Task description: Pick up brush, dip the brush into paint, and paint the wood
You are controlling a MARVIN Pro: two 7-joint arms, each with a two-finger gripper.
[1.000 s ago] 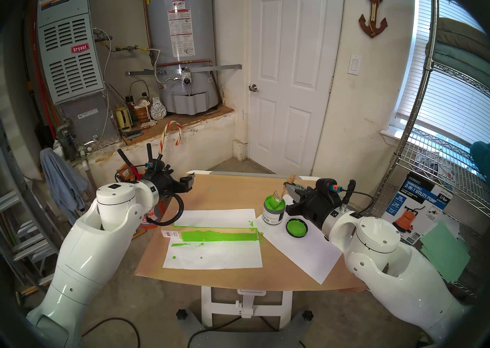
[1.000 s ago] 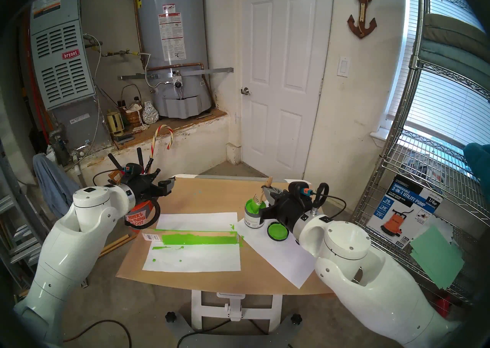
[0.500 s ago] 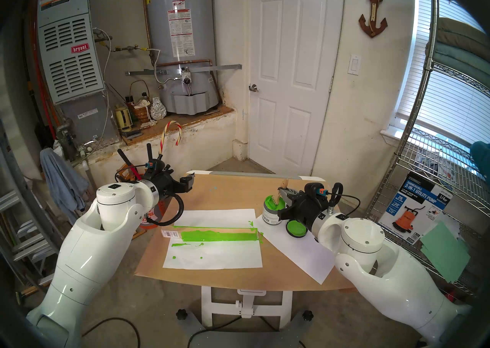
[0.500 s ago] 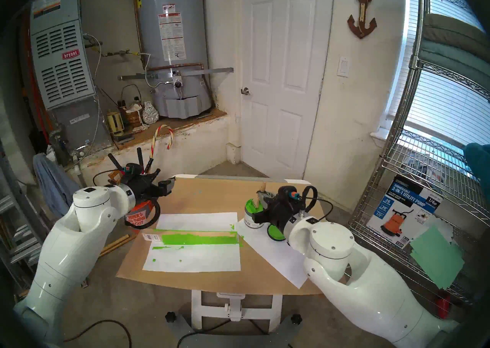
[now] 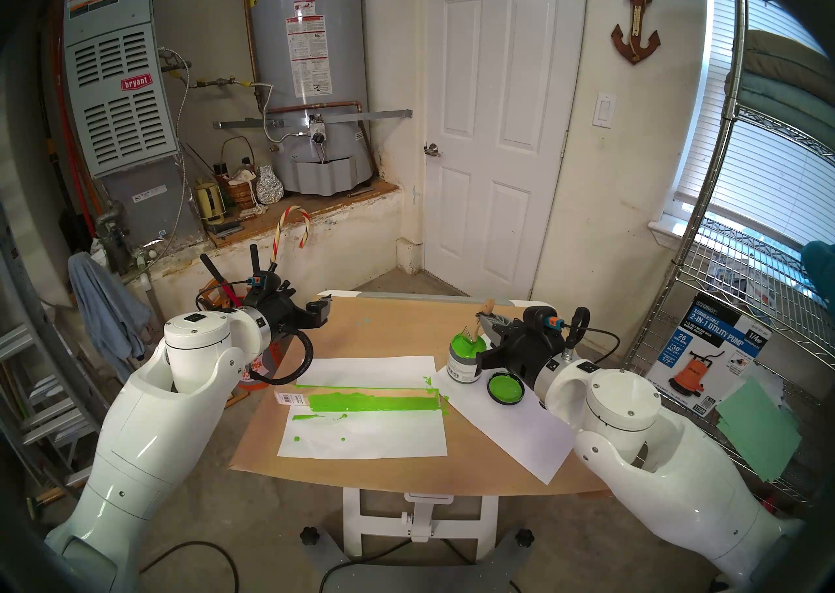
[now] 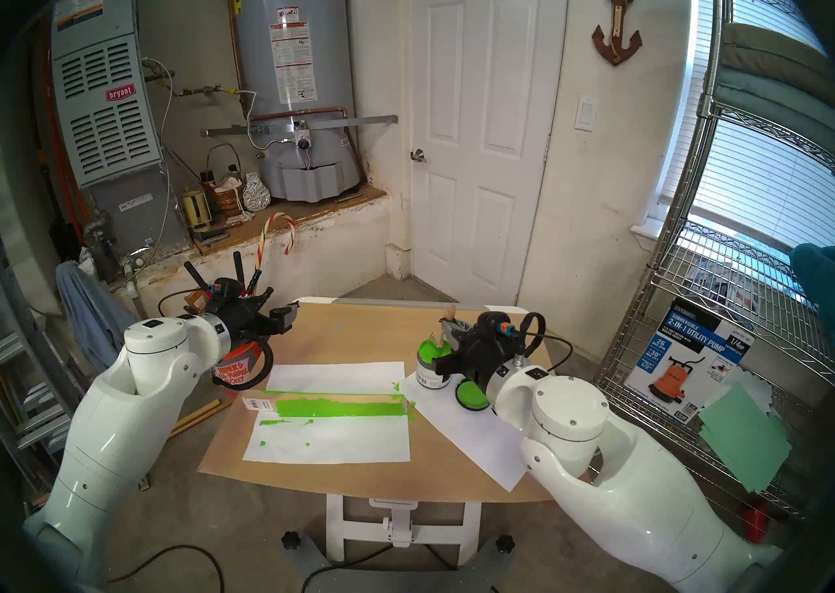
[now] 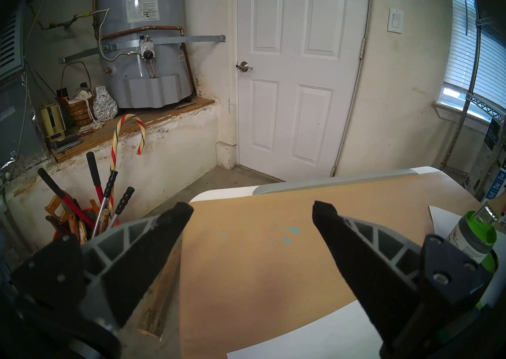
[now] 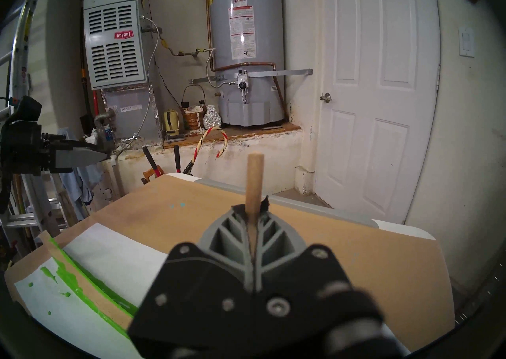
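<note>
Green paint (image 5: 466,344) fills a small squat jar with a grey-and-white label, standing on a white paper sheet (image 5: 510,425) at the right side of the worktop (image 5: 388,330), which is covered in brown paper. Just beside the jar, nearer the robot, its black lid (image 5: 506,389) lies upside down, its inside coated green.

Over the jar, the right hand (image 5: 482,319) has its fingers pressed together on the pale wooden handle of the brush (image 5: 480,325). The brush hangs steeply, handle end up and silver ferrule just above the jar's mouth; the bristles seem to reach down to the paint, though from the head views it is hard to tell whether they are dipped in it. In the right wrist view the handle stands up between the closed fingers.

Left of the jar, the wood (image 5: 361,399) lies flat across the worktop on a single white sheet, most of its top painted bright green, a bare end with a white barcode sticker (image 5: 291,397) pointing left. Green smears and drops mark the nearer part of the sheet (image 5: 366,438).

At the worktop's far left corner the left hand (image 7: 253,208) hangs above the surface, fingers spread wide, holding nothing.
</note>
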